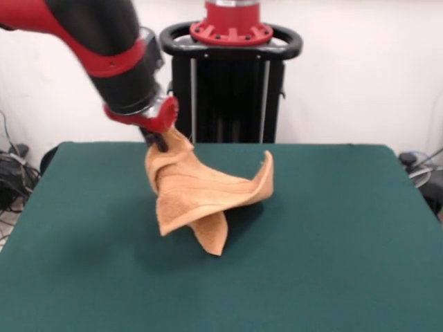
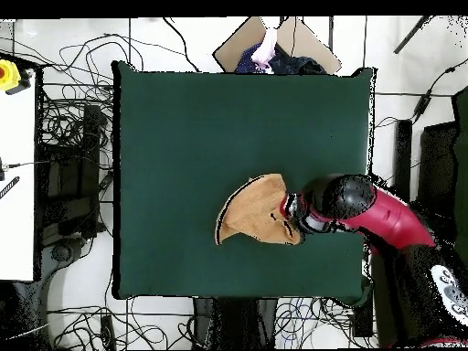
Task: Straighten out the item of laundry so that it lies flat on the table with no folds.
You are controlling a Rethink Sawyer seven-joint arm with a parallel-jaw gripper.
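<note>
The peach towel, the item of laundry (image 1: 201,190), hangs lifted off the green table (image 1: 332,228), folded and bunched, with its lower tips at or just above the cloth top. My gripper (image 1: 158,140) is shut on the towel's top corner, at the left of the middle in the front view. From overhead the towel (image 2: 251,212) appears as a folded wedge, with the gripper (image 2: 285,208) at its right edge and the red arm (image 2: 384,219) coming in from the right.
A cardboard box with cloth items (image 2: 274,47) lies beyond the table's top edge in the overhead view. Cables and equipment (image 2: 69,164) crowd the floor at the left. A white table (image 2: 16,164) stands at the far left.
</note>
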